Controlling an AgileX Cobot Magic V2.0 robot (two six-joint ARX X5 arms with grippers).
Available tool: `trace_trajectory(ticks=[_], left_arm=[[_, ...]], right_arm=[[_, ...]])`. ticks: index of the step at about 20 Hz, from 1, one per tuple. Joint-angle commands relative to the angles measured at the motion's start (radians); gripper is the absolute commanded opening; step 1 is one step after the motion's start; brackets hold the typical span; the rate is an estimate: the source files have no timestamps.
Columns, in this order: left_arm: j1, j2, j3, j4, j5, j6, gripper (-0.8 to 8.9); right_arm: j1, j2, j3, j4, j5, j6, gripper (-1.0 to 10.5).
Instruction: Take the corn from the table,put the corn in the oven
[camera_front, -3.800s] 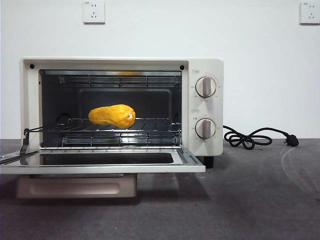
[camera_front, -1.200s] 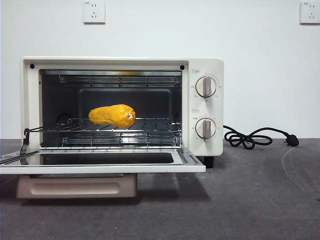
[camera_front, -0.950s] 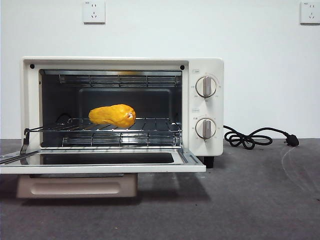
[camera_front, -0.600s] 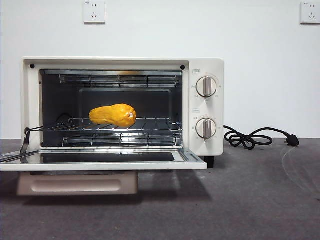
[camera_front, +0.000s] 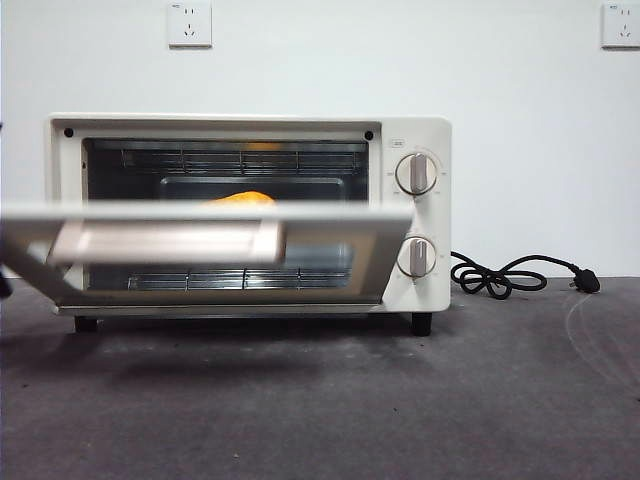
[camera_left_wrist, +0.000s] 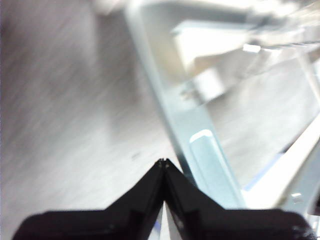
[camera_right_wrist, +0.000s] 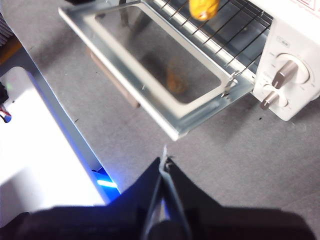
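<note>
The cream-white oven (camera_front: 420, 140) stands on the dark grey table (camera_front: 450, 400). Its glass door (camera_front: 330, 225) hangs about half raised and blurred, bar handle (camera_front: 165, 242) facing me. Only the top of the yellow-orange corn (camera_front: 243, 197) shows above the door's edge; the right wrist view shows the corn (camera_right_wrist: 202, 7) lying on the wire rack inside. My left gripper (camera_left_wrist: 162, 162) is shut with nothing in it, its tip right beside the door's metal frame (camera_left_wrist: 165, 115); contact is unclear. My right gripper (camera_right_wrist: 164, 160) is shut and empty, off above the table in front of the oven (camera_right_wrist: 295, 35).
Two round knobs (camera_front: 415, 173) sit on the oven's right panel. A black cord (camera_front: 500, 275) lies coiled on the table to the oven's right. Two wall outlets (camera_front: 189, 24) are on the white wall. A white base with a blue light (camera_right_wrist: 30, 135) borders the table.
The oven door has swung up from lying flat to about half raised, hiding most of the corn. The corn has stayed on the rack.
</note>
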Motion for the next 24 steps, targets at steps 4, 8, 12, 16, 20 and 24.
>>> trace_trajectory(ticks=[4,8,12,16,20,24], left_arm=[[-0.015,-0.021,0.114,-0.005,0.074,-0.012,-0.08],[-0.014,-0.031,0.227,-0.001,0.071,-0.046,-0.08],[-0.014,-0.031,0.328,0.004,0.069,-0.091,-0.08],[-0.014,-0.031,0.381,0.003,0.061,-0.095,-0.08],[-0.014,-0.031,0.407,0.003,-0.001,-0.098,-0.08],[-0.014,-0.031,0.407,-0.032,-0.015,-0.088,-0.08]], right_arm=[[-0.001,0.006,0.001,0.003,-0.004,0.008,-0.1],[-0.001,0.006,0.001,0.003,-0.004,0.008,-0.1],[-0.001,0.006,0.001,0.004,-0.004,0.011,-0.1],[-0.001,0.006,0.001,0.003,-0.004,0.011,-0.1],[-0.001,0.006,0.001,0.003,-0.004,0.011,-0.1],[-0.001,0.006,0.001,0.003,-0.003,0.011,-0.1]])
